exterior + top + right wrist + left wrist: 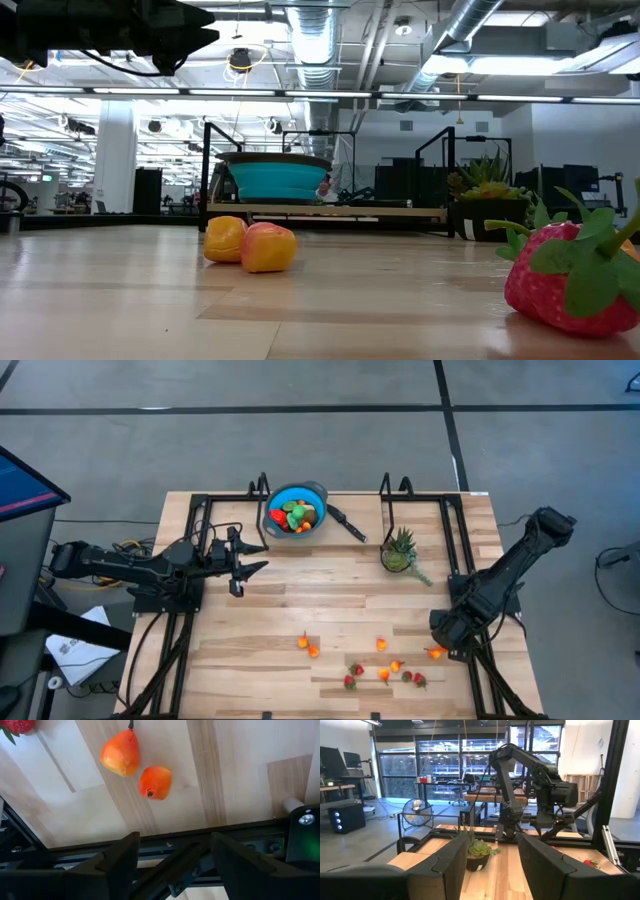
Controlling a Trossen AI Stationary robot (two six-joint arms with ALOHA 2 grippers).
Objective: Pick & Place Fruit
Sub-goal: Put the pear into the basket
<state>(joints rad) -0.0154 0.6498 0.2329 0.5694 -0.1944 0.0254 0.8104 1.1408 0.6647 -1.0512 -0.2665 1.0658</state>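
Small toy fruits lie scattered on the near half of the wooden table: orange pieces (308,646) and red strawberries (353,675). More fruit fills the blue bowl (297,508) at the far edge. My right gripper (441,642) hangs open, pointing steeply down over the near right, just above two orange fruits (121,755) (155,782) that lie on the wood beyond its fingertips. Nothing is between its fingers (172,851). My left gripper (246,565) waits open above the table's left side, pointing level toward the right.
A spiky green potted plant (401,550) stands at the far right, between bowl and right arm. Black frame rails (468,600) run along the table's sides, and one (165,845) lies right under my right fingers. A black knife lies to the right of the bowl.
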